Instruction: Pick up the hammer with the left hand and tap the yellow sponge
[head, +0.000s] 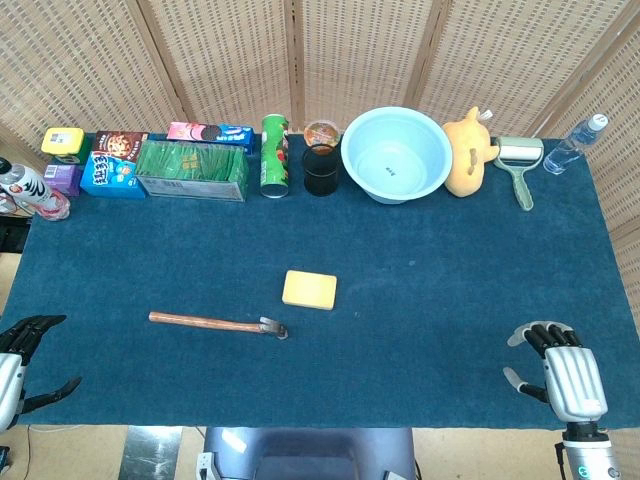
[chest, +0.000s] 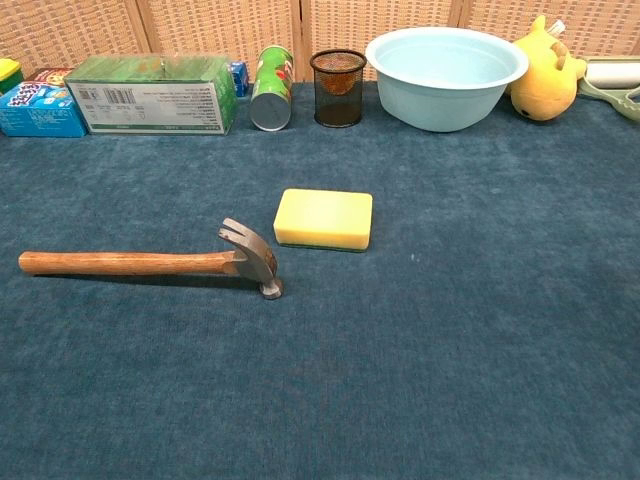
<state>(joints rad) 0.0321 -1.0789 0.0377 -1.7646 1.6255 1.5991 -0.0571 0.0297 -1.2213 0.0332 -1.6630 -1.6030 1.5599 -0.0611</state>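
While untouched, hammer (chest: 150, 262) beside yellow sponge (chest: 323, 219)

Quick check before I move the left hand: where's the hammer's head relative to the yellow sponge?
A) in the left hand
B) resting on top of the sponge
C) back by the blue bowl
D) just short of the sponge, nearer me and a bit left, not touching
D: the hammer lies flat, its head just front-left of the sponge with carpet between; the left hand holds nothing.

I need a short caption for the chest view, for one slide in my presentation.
Wooden-handled hammer lying flat on blue cloth, its head beside the yellow sponge, not yet picked up.
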